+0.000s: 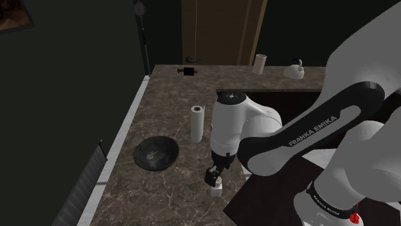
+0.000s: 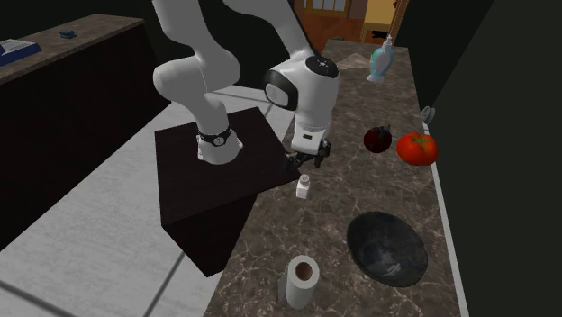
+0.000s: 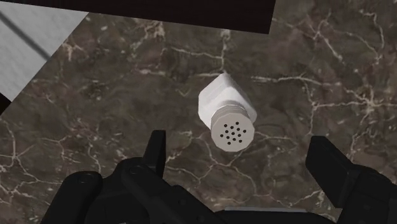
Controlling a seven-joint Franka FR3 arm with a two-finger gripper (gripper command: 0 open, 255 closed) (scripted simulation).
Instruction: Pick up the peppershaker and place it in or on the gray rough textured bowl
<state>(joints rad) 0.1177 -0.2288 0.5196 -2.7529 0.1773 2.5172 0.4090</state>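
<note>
A dark, pale-veined marble bench (image 1: 168, 96) runs beside a dim wall toward a wooden door (image 1: 222, 29). In the shoulder view, from left to right, the dark round bowl (image 1: 156, 154) lies well off to the left of the end effector (image 1: 214, 176). An upright paper roll (image 1: 196, 123) stands nearer to it and farther back. The white peppershaker (image 1: 217, 187) stands directly beneath it, near the bench's edge by the dark stand (image 1: 270, 199).

The second exterior view looks from the other side, so the stand falls to the end effector's left, with the roll and bowl in the foreground. It also shows a dark red fruit (image 2: 377, 139) and a tomato (image 2: 416, 148) beyond the end effector to the right, which lie outside the shoulder view.

The wrist view alone shows the grip. The two black fingers (image 3: 156, 153) are spread wide and clasp nothing. The upright peppershaker, with its gray perforated cap, sits between and just ahead of them, and neither finger touches it.
</note>
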